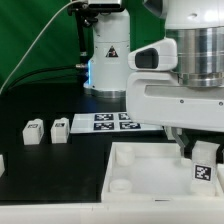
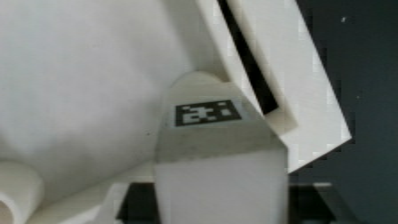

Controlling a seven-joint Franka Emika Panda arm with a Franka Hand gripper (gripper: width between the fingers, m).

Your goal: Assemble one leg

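On the black bench (image 1: 60,170), two spare legs (image 1: 45,131) stand to the exterior view's left of the marker board (image 1: 105,122). Right of that board, over the large white tray (image 1: 140,175), the gripper (image 1: 200,152) is clamped on a tagged leg (image 1: 204,171). Judging from this, the leg is at the tray but not clearly seated; fastening remains.

No words, brand names or numbers can be read anywhere. Besides a triangular warning sticker on the white robot base, the only signs are square black-and-white marker tags: four on the marker board (image 1: 107,122) lying far back on the worktop, one on the leg (image 1: 204,165) at the exterior view's right, also seen close in the wrist view (image 2: 208,112), and small ones, too tiny to make out, on two loose legs (image 1: 35,132) (image 1: 60,129) at the exterior view's left.
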